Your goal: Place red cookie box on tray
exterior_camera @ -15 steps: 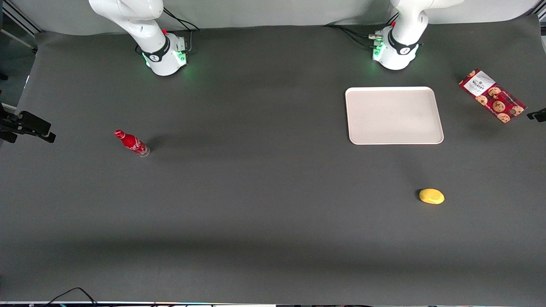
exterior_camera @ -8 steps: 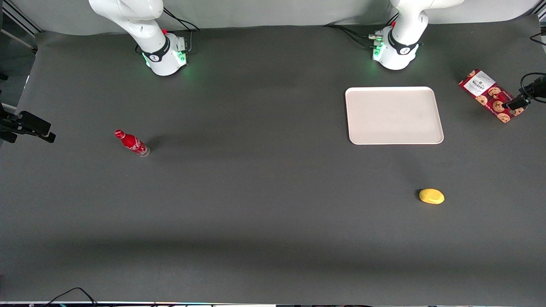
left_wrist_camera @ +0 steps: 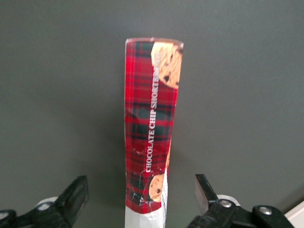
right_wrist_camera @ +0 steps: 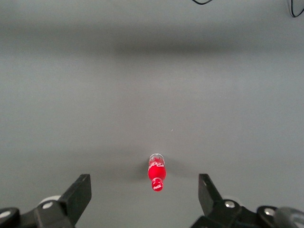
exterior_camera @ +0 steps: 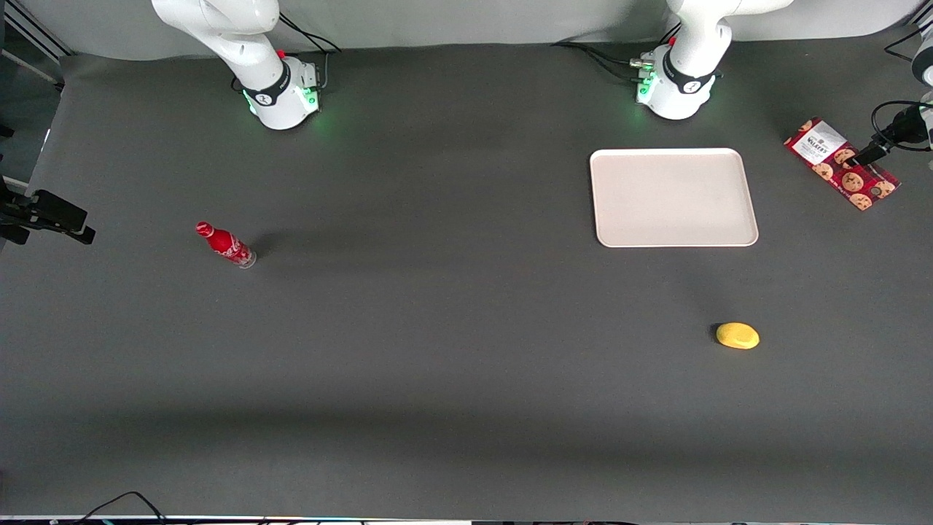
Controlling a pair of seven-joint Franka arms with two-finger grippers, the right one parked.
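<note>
The red cookie box (exterior_camera: pixel 842 163) lies on the dark table at the working arm's end, beside the white tray (exterior_camera: pixel 674 197) with a gap between them. The tray holds nothing. In the left wrist view the box (left_wrist_camera: pixel 151 128) shows its narrow plaid side with cookie pictures and a white end. My gripper (left_wrist_camera: pixel 141 185) hovers open over that end, one finger (left_wrist_camera: pixel 76 192) on each side and neither touching. In the front view only the arm's black wrist hardware (exterior_camera: pixel 873 153) with a cable shows, over the box's edge.
A yellow lemon-like object (exterior_camera: pixel 738 335) lies nearer the front camera than the tray. A small red soda bottle (exterior_camera: pixel 226 245) stands toward the parked arm's end of the table. The table's edge runs close to the box.
The working arm's wrist hardware came into the front view from the table's end and shifted over the cookie box. The box, tray, bottle and yellow object have not moved.
</note>
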